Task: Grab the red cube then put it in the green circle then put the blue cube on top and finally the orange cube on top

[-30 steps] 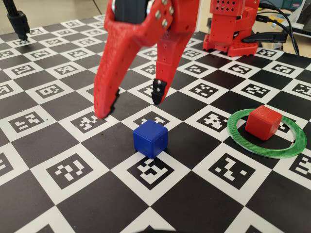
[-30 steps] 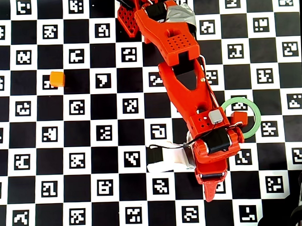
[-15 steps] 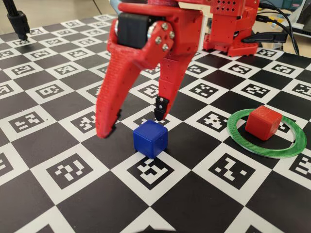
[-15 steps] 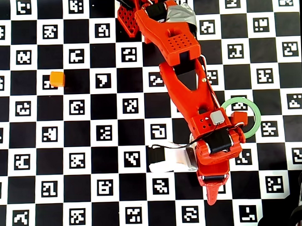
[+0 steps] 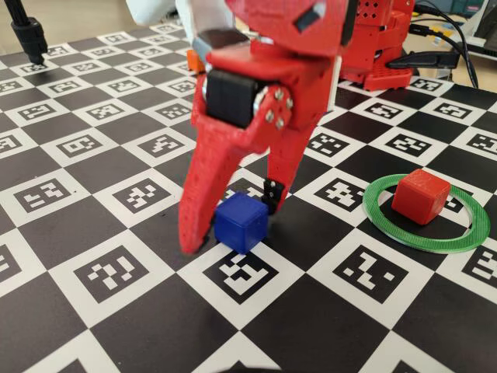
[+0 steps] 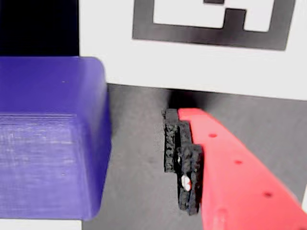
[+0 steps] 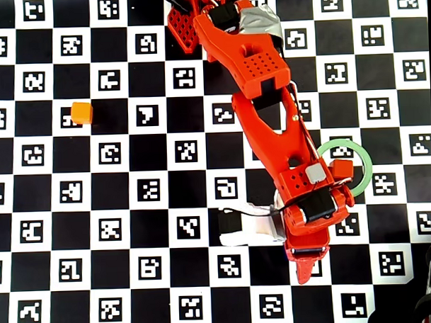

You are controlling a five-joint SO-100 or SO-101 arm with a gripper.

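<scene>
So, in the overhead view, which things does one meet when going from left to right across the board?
orange cube → red arm with its gripper → red cube, inside the green circle. The arm hides the blue cube here.

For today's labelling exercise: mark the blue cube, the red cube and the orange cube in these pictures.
blue cube (image 5: 241, 222): fixed view, front-left face.
red cube (image 5: 420, 196): fixed view, front face, inside the green ring.
orange cube (image 7: 81, 112): overhead view, top face.

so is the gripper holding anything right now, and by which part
Nothing is held yet. The open gripper straddles the blue cube, which sits on the board; the wrist view shows a clear gap between the cube's side and the padded finger.
</scene>
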